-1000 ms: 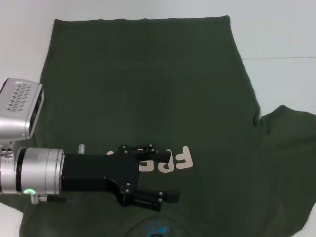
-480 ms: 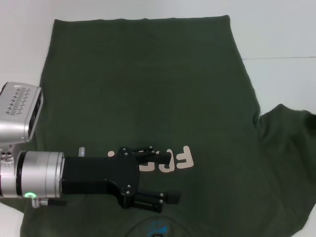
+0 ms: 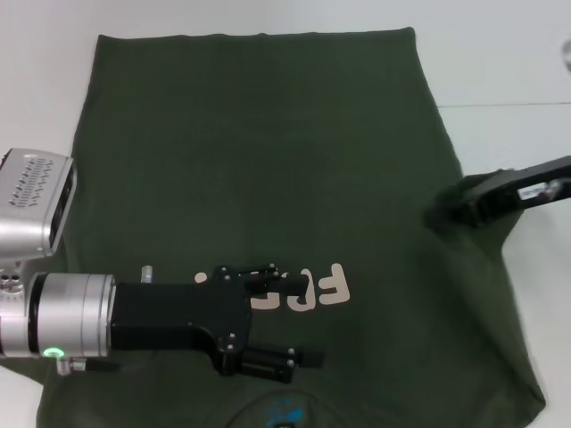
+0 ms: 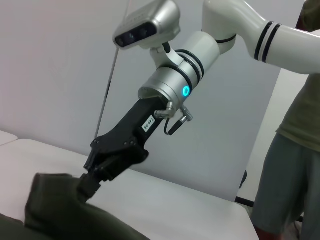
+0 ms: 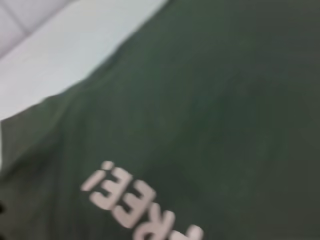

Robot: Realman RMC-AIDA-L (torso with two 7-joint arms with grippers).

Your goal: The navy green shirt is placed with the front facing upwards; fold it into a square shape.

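Lying flat, one navy green shirt (image 3: 268, 160); right pincer (image 3: 439, 212) grips its sleeve, left pincer (image 3: 294, 321) hovers wide.

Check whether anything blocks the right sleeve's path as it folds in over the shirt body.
The left tool hovers over the navy green shirt near the lettering, in the way only if the fold reaches there. The right tool is at the sleeve; nothing else visible lies on the fabric.

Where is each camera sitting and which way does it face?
Head view: above, looking down at the navy green shirt; both arms show, left end effector over the lettering.
Left wrist view: looks across the table at the right end effector on a raised fold.
Right wrist view: looks down at the lettering; no arm visible.
All views share the shirt.
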